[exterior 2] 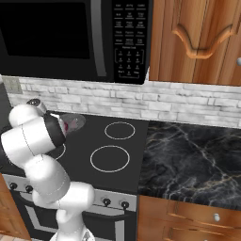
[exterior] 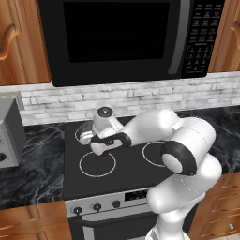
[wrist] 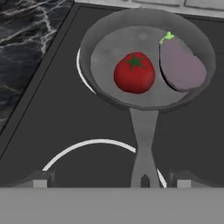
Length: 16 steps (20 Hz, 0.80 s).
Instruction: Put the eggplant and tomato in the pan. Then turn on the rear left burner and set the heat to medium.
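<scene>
— Right, closest to us in the hand view, the gripper [wrist: 111, 183] sits with its jaws spread wide, grasping nothing, the two tips [wrist: 40, 183] standing either side of the pan's handle [wrist: 144, 144] and touching none of it.

— And the pan itself?

— Just beyond the handle, the pan [wrist: 105, 94] sits on the black cooktop [wrist: 57, 122], its bowl covering most of the rear left burner [wrist: 81, 72]; a sliver of that white circle curves out past the pan's left rim. Nearer than the pan, another white ring [wrist: 87, 144] arcs under the handle.

— What's inside it?

— Both vegetables! The tomato [wrist: 134, 73] rests on the pan floor, left of centre, green star facing up. Just beside it, toward the pan's right wall, lies the eggplant [wrist: 181, 65], stem cap pointing to the pan's far rim. Whether the two touch, I can't tell.

— From the base cameras?

— In the left base view the white arm [exterior: 178, 150] bends over the cooktop with the hand [exterior: 101, 136] low, in front of the pan, hiding most of it. In the right base view the pan [exterior 2: 75, 121] peeks out behind the arm, a red speck in it. Beyond the pan: the brick backsplash [exterior: 140, 96], and above it the black microwave [exterior: 117, 37].
</scene>
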Available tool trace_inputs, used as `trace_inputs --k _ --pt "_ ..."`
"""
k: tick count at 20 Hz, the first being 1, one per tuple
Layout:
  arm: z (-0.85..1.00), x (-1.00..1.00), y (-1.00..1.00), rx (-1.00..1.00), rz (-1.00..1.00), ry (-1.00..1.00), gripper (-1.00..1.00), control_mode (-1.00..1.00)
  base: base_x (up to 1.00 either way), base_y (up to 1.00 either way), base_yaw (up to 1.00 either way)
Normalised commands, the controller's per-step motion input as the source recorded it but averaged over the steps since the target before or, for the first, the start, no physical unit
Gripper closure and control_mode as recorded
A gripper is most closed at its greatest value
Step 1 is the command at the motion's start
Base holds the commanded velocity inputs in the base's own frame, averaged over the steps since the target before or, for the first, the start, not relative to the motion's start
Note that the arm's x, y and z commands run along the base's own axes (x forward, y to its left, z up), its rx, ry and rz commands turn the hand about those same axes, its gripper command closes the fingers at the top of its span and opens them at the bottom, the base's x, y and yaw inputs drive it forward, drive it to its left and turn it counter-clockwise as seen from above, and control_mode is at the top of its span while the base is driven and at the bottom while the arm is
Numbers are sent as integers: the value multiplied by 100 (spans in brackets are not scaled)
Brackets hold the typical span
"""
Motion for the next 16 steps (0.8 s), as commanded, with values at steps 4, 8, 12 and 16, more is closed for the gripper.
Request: trace_inputs --k 4,8,12,16 --pt "9 -66 0 0 -5 0 -100 -100 0 0 0" --pt "4 -65 0 0 -4 -3 -100 -100 0 0 0" --pt "1 -63 0 0 -3 -10 -100 -100 0 0 0" --pt "0 -84 0 0 -2 -17 -100 -100 0 0 0"
